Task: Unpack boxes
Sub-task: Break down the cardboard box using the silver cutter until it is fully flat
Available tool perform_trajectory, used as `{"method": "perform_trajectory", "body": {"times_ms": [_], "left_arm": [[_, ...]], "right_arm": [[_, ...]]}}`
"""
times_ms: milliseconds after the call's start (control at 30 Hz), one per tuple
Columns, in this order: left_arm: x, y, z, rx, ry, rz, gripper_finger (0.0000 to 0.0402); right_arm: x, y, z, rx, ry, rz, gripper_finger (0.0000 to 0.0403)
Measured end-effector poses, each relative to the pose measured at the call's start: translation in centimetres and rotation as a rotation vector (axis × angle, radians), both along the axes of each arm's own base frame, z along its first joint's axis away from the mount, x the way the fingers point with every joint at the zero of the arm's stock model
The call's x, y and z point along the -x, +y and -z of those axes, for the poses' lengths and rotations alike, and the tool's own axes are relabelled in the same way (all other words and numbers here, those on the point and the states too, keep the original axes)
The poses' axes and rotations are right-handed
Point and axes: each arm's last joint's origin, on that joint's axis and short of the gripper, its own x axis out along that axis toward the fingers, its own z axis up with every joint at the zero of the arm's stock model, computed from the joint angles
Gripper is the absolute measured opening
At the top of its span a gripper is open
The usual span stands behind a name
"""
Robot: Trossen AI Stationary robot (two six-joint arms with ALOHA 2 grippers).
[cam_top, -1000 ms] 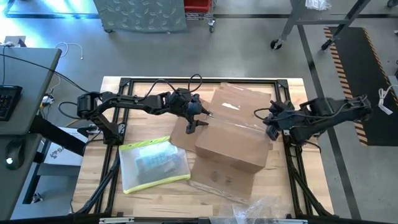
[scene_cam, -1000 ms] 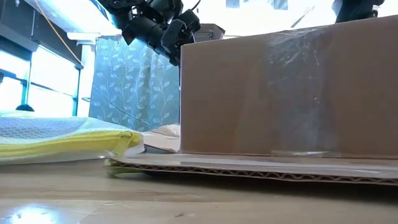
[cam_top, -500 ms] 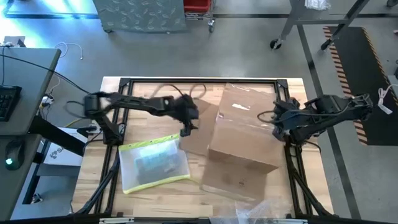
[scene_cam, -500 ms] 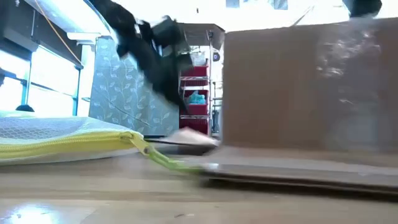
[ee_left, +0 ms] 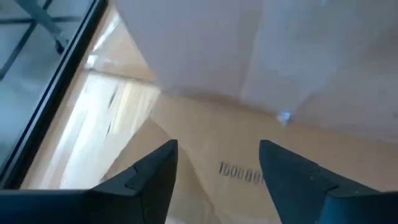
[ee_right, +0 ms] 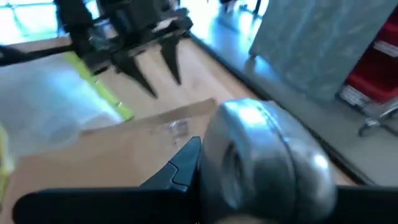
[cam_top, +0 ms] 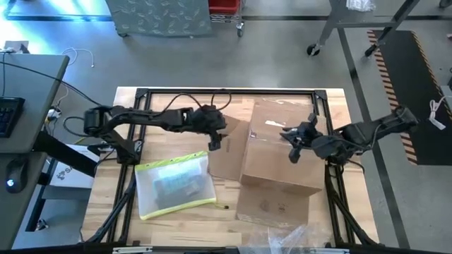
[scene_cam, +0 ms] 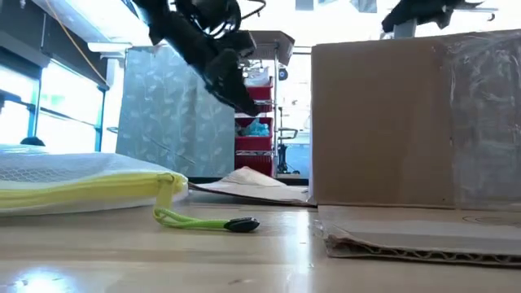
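Note:
The brown carton (cam_top: 279, 152) stands on the table right of the middle, with clear tape on its top. One flap (cam_top: 226, 152) lies flat on the table to its left and another (cam_top: 272, 204) on its near side. My left gripper (cam_top: 214, 143) is open and hangs above the left flap (ee_left: 217, 149), clear of it and of the carton's left wall (scene_cam: 374, 122). My right gripper (cam_top: 295, 144) is over the carton's top. A shiny rounded metal thing (ee_right: 261, 155) shows close up in the right wrist view; I cannot tell what it is.
A flat clear sleeve with a yellow edge (cam_top: 173, 185) lies near left of the carton, its yellow pull cord (scene_cam: 203, 222) trailing toward the carton. Crinkly clear film (cam_top: 289, 238) sits at the table's near edge. A black frame (cam_top: 226, 92) runs around the tabletop.
The carton has slid toward the table's right edge and turned a little, uncovering the sleeve's yellow cord. My left gripper has drawn back from the carton toward the left. My right gripper has moved from the carton's right side to over its top.

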Motion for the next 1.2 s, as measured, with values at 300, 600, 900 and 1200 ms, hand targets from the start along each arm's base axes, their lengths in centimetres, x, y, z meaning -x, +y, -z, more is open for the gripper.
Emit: {"method": "perform_trajectory", "body": {"times_ms": [300, 600, 900, 1200], "left_arm": [[-3.7, -5.8, -4.4, 0.172, -0.428, 0.285, 0.0143], [-8.0, -9.1, -1.2, 0.218, -0.168, 0.331, 0.0054], [-6.4, -7.1, -1.6, 0.057, 0.145, 0.165, 0.0015], [0.0, -3.2, -7.1, -0.446, 0.318, -0.28, 0.0]], "right_arm": [[0.7, 1.1, -1.6, 0.114, -0.126, 0.05, 0.0055], [0.9, 1.5, -1.6, 0.132, -0.128, 0.044, 0.0055], [0.6, 1.8, -1.1, 0.119, -0.104, 0.028, 0.0055], [-0.7, 3.5, -0.1, 0.153, -0.078, 0.017, 0.0055]]}}
